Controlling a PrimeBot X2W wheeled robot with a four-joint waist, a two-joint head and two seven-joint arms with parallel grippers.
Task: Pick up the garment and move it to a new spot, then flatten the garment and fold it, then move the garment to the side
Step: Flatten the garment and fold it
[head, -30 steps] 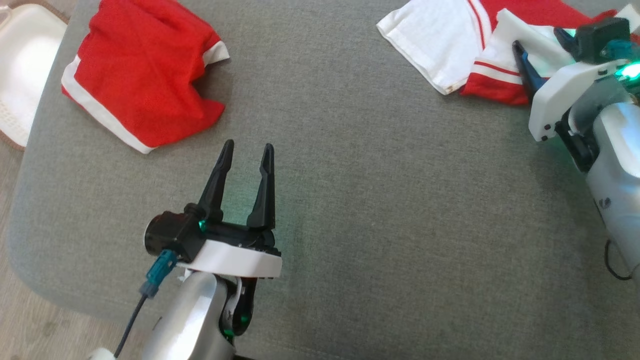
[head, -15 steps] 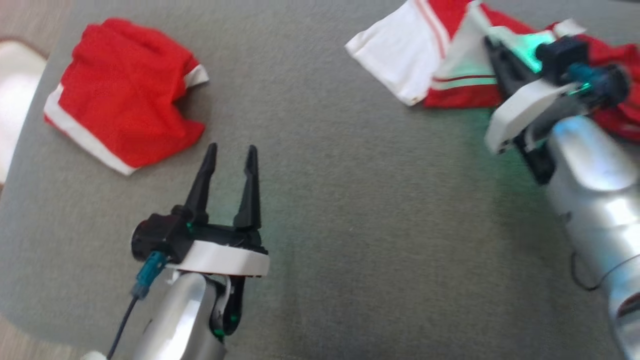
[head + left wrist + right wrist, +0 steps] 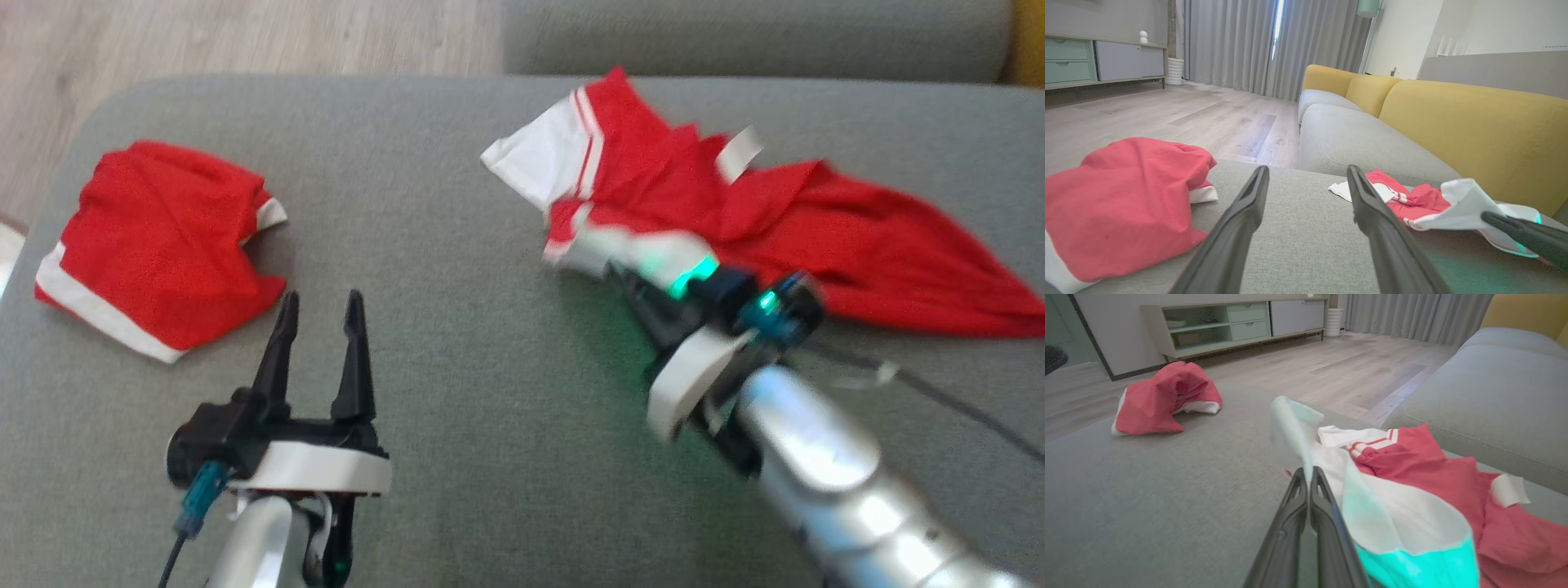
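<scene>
The right claw is clenched on the left end of the crumpled red-and-white cloth garment, which stretches rightward; the released left claw stands well apart.

Red cloth with white trim on grey cushion, yellow sofa back, wooden floor, grey curtains, pale sideboard

The red garment (white sleeve, red stripes) lies crumpled on the grey cushion, one white edge lifted.
</scene>
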